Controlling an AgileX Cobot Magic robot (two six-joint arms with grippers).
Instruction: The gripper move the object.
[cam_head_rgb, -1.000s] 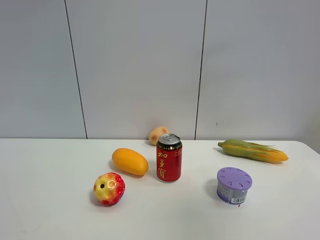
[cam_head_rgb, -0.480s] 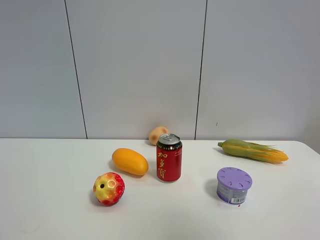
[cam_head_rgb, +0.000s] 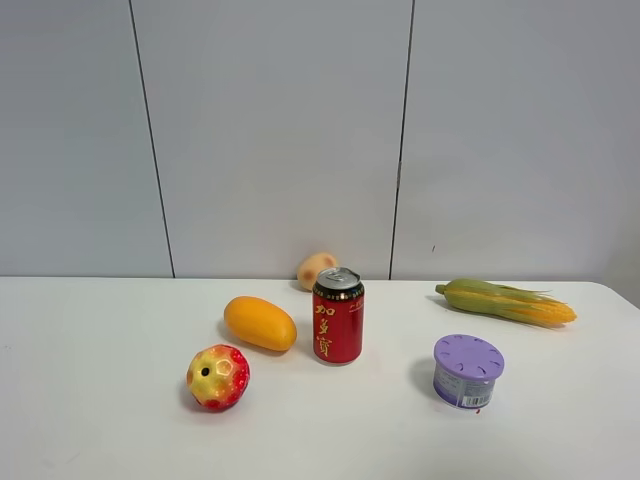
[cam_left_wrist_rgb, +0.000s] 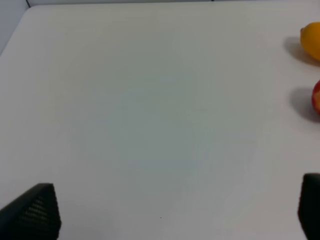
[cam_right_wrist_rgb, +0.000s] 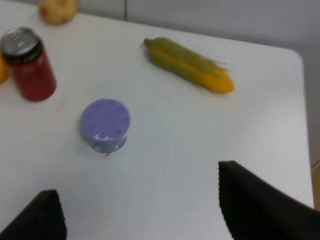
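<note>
The object, a small glossy faceted red and yellow fruit (cam_head_rgb: 218, 377) with a dark hole, sits on the white table (cam_head_rgb: 90, 400) at the front left, in front of the orange mango (cam_head_rgb: 260, 323). In the left wrist view only its red edge (cam_left_wrist_rgb: 317, 100) shows at the frame border. Neither gripper shows in the exterior high view. My left gripper (cam_left_wrist_rgb: 170, 220) is open and empty over bare table, well to the side of the fruit. My right gripper (cam_right_wrist_rgb: 145, 215) is open and empty, above the table near the purple container (cam_right_wrist_rgb: 105, 124).
A red can (cam_head_rgb: 338, 315) stands beside the mango, with a pale peach-coloured fruit (cam_head_rgb: 316, 268) behind it by the wall. A purple-lidded container (cam_head_rgb: 468, 370) stands at the front right. A corn cob (cam_head_rgb: 505, 301) lies at the back right, near the table's right edge.
</note>
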